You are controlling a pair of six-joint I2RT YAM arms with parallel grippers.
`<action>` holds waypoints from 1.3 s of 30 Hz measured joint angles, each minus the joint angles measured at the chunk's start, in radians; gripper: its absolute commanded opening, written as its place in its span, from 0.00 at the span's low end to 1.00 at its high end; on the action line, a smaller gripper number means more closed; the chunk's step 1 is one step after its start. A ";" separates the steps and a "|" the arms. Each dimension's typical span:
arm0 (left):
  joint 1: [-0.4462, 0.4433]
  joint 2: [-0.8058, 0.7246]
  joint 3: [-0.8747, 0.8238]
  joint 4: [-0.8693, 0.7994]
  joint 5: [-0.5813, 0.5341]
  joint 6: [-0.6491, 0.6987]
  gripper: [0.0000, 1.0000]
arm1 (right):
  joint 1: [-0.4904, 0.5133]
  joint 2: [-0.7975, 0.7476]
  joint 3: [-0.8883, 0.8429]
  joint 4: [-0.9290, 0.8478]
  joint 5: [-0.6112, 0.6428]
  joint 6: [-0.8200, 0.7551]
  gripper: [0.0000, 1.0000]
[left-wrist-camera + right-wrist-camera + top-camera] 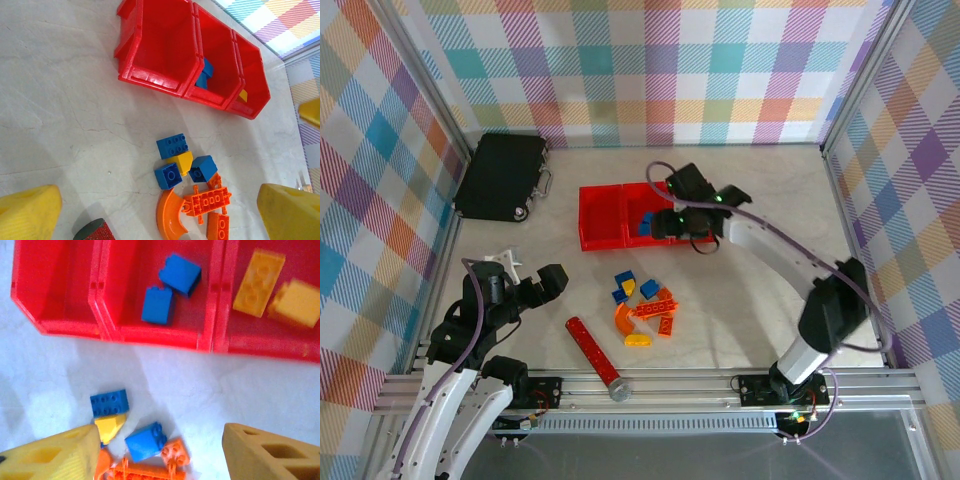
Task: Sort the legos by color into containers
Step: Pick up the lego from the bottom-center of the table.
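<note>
The marbled tabletop carries everything. The black case, its handle turned toward the bins, lies well ahead of the left gripper and a little to its left. The containers, three red bins joined in a row, sit below the right gripper, which hovers over the row's right end in the top view. Both grippers are released. The left one's yellow fingers are spread wide and hold nothing, and the right one's fingers are likewise parted and empty. The red cylinder with its grey end lies near the left gripper on its right side, angled toward the near edge. The loose legos are heaped between the two grippers, nearer than the bins, to the right of the left gripper. The heap includes an orange arch, an orange studded plate, an orange brick, three blue bricks and a yellow brick, touching or just beside one another. Seen from the right gripper, the middle bin holds two blue legos and the bin to its right holds two yellow legos
</note>
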 measured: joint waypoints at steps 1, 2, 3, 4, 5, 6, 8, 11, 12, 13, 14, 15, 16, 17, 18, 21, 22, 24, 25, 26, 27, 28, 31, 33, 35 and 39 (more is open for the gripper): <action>0.000 0.000 0.000 0.000 0.000 0.000 1.00 | 0.007 -0.051 -0.073 0.010 -0.010 0.046 0.70; 0.000 0.000 0.000 0.001 0.003 0.000 1.00 | 0.018 -0.094 -0.134 0.011 -0.017 0.087 0.71; -0.001 0.000 0.000 0.003 0.003 0.000 1.00 | 0.033 -0.126 -0.181 0.013 -0.020 0.124 0.72; -0.004 0.000 -0.001 0.005 0.006 0.000 1.00 | 0.056 -0.159 -0.232 0.014 -0.022 0.166 0.73; -0.005 0.002 -0.002 0.006 0.008 0.000 1.00 | 0.082 -0.187 -0.277 0.012 -0.023 0.207 0.75; -0.005 0.005 -0.003 0.007 0.014 0.000 1.00 | 0.100 -0.207 -0.306 0.011 -0.022 0.237 0.76; -0.005 0.017 -0.004 0.006 0.022 0.000 1.00 | 0.142 -0.248 -0.358 0.002 -0.013 0.301 0.78; -0.005 0.038 -0.005 0.012 0.038 0.000 1.00 | 0.193 -0.306 -0.408 -0.006 0.010 0.391 0.78; -0.005 0.045 -0.006 0.014 0.041 0.000 1.00 | 0.212 -0.315 -0.419 -0.008 0.017 0.420 0.78; -0.005 0.051 -0.006 0.021 0.045 0.000 1.00 | 0.232 -0.319 -0.430 -0.008 0.030 0.453 0.77; -0.006 0.055 -0.006 0.026 0.047 0.001 1.00 | 0.253 -0.318 -0.441 -0.004 0.040 0.486 0.77; -0.006 0.058 -0.006 0.031 0.048 0.001 1.00 | 0.283 -0.314 -0.455 0.003 0.051 0.522 0.76; -0.006 0.060 -0.006 0.032 0.048 0.000 1.00 | 0.315 -0.307 -0.470 0.011 0.058 0.557 0.75; -0.006 0.060 -0.006 0.033 0.050 0.001 1.00 | 0.348 -0.296 -0.481 0.014 0.065 0.590 0.75; -0.006 0.060 -0.006 0.033 0.053 0.001 1.00 | 0.377 -0.282 -0.489 0.016 0.072 0.621 0.75; -0.006 0.060 -0.006 0.038 0.065 0.001 1.00 | 0.446 -0.222 -0.489 0.021 0.091 0.701 0.75; -0.006 0.060 -0.006 0.038 0.067 0.001 0.99 | 0.461 -0.199 -0.488 0.023 0.098 0.724 0.75; -0.006 0.060 -0.006 0.040 0.073 0.002 1.00 | 0.483 -0.154 -0.482 0.022 0.108 0.759 0.75; -0.006 0.060 -0.006 0.044 0.075 0.003 1.00 | 0.491 -0.129 -0.475 0.023 0.113 0.777 0.75; -0.006 0.060 -0.006 0.049 0.077 0.004 1.00 | 0.498 -0.105 -0.467 0.021 0.117 0.792 0.75; -0.006 0.060 -0.006 0.053 0.081 0.004 1.00 | 0.505 -0.084 -0.457 0.019 0.123 0.808 0.75; -0.006 0.060 -0.006 0.056 0.083 0.004 0.99 | 0.512 -0.064 -0.447 0.017 0.130 0.819 0.75; -0.006 0.058 -0.006 0.058 0.092 0.004 1.00 | 0.528 -0.013 -0.405 -0.004 0.161 0.850 0.74; -0.006 0.051 -0.006 0.060 0.093 0.005 1.00 | 0.533 0.013 -0.376 -0.014 0.179 0.858 0.73; -0.006 0.041 -0.007 0.061 0.098 0.005 1.00 | 0.536 0.030 -0.358 -0.017 0.196 0.859 0.71; -0.006 0.032 -0.008 0.063 0.101 0.004 1.00 | 0.536 0.048 -0.347 -0.026 0.228 0.859 0.66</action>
